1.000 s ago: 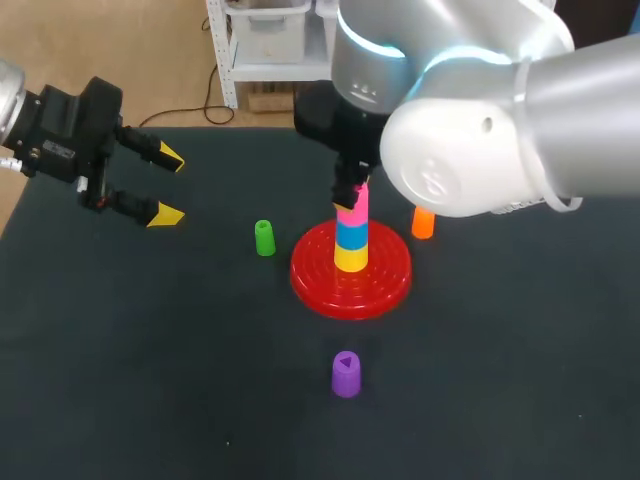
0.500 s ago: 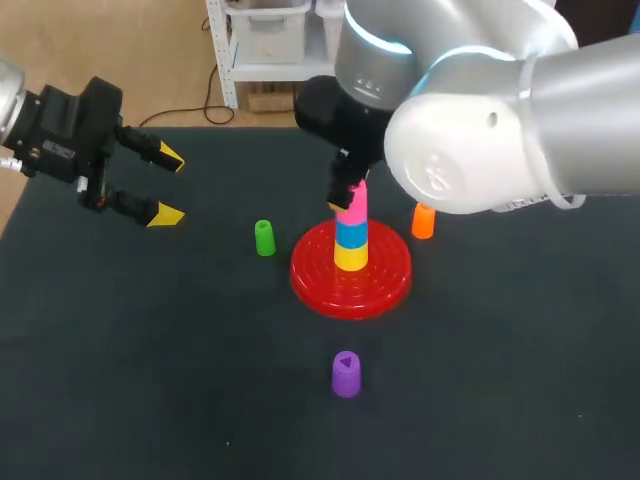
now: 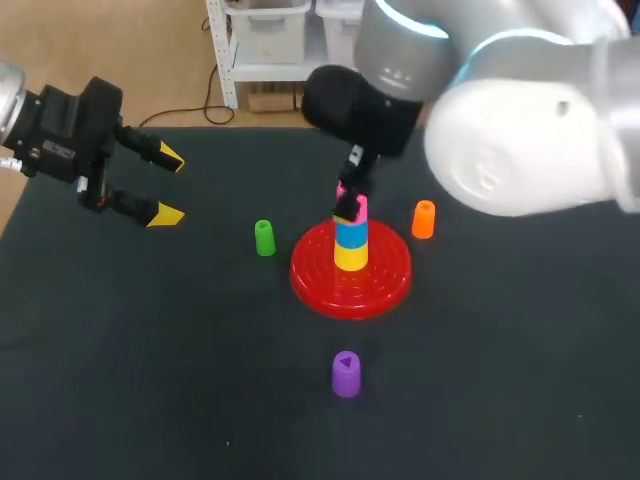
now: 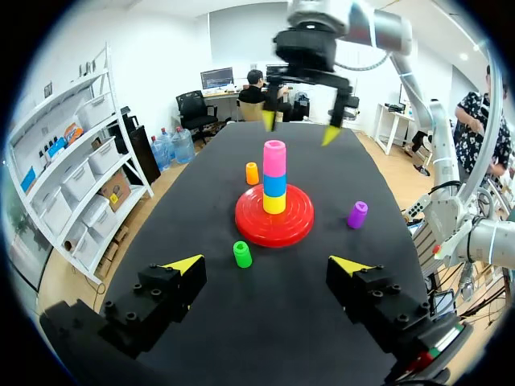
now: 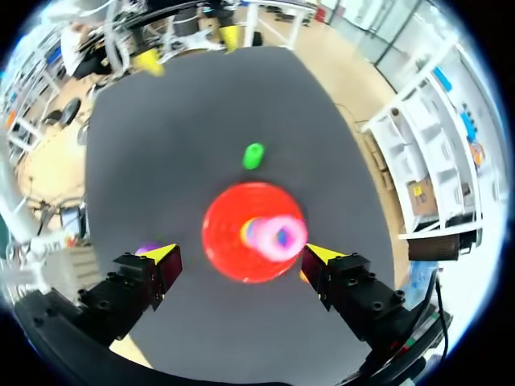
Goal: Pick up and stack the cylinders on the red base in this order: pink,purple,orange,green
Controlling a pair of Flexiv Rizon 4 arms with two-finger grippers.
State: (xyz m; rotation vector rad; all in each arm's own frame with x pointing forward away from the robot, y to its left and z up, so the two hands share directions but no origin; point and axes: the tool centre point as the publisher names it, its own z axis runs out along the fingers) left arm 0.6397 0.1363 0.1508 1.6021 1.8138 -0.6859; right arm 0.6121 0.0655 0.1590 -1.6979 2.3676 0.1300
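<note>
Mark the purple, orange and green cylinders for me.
purple cylinder (image 3: 346,377): head view, middle of its side wall.
orange cylinder (image 3: 424,221): head view, middle of its side wall.
green cylinder (image 3: 264,239): head view, middle of its side wall.

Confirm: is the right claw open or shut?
Open: the right claw hangs above the pink cylinder, yellow tips wide apart, touching nothing.
</note>
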